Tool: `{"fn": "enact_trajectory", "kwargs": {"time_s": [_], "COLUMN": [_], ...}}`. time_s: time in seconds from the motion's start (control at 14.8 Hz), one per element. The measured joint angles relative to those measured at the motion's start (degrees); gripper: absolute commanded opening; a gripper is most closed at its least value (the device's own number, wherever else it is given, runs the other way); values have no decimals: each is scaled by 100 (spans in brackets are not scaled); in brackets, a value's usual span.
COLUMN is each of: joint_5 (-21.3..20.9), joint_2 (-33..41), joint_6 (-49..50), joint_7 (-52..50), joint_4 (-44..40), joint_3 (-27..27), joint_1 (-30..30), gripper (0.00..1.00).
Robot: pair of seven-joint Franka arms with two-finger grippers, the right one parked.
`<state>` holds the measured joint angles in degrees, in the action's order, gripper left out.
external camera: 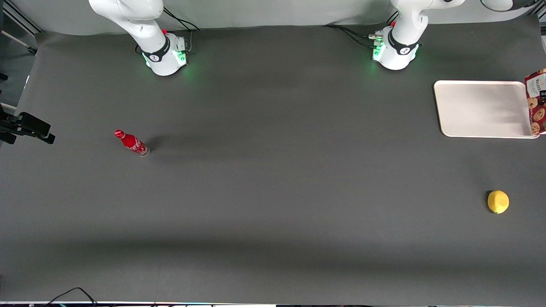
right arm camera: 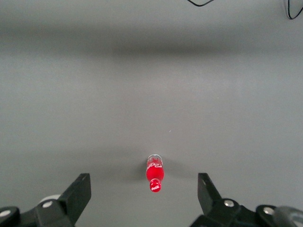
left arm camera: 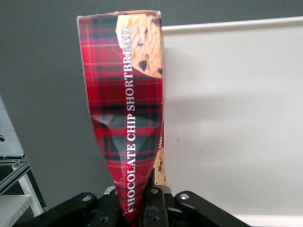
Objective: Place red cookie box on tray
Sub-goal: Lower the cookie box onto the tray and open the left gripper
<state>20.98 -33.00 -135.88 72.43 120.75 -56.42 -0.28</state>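
So the red cookie box (left arm camera: 125,109) is a long cardboard carton in glossy red tartan, with "CHOCOLATE CHIP SHORTBREAD" in white letters down one face and a chocolate-chip cookie photo at its end. The card is visibly dented and creased about halfway along, and it narrows toward the gripper (left arm camera: 142,208), whose black fingers (left arm camera: 154,208) are pinched onto the lower end of the carton, squeezing it flat there. In the front view only a sliver of the box (external camera: 537,102) shows at the frame edge, with cookie pictures and a white label panel on it, sitting over the outer rim of the tray (external camera: 480,108) at the working arm's end of the table; I can't tell from that whether it actually touches the tray or hangs above it. The tray is flat, cream-white, smooth and matte, rectangular with rounded corners and a low raised lip, and its surface is bare. From the wrist camera the box hangs right along the tray's edge (left arm camera: 227,118), half over tray and half over the dark grey table mat (external camera: 273,192). A round, slightly bumpy yellow lemon (external camera: 498,201) sits nearer the front camera than the tray, well apart from it. A small shiny red bottle (external camera: 132,143) stands way off toward the parked arm's end.
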Motion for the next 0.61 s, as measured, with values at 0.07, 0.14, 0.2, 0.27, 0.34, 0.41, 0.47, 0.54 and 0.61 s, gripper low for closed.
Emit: {"fn": "enact_trajectory", "kwargs": {"time_s": [0.07,0.14,0.2,0.27,0.34,0.41,0.47,0.54,0.61], "joint_5": [109,178,240,295,342,365,378,385,388], "joint_2": [-65,-106,-132,-153,-168,-173,-173,-173,-173], "joint_6": [0,0,1,1,-7,-42,-103,-141,-170], "joint_7": [119,199,244,273,299,315,322,328,339], "joint_4": [-1,2,9,19,31,53,93,128,157], "joint_3": [0,1,0,1,1,1,3,3,3], "joint_1": [46,82,104,115,121,123,124,124,124], "gripper": [0,0,0,0,0,0,0,33,76]}}
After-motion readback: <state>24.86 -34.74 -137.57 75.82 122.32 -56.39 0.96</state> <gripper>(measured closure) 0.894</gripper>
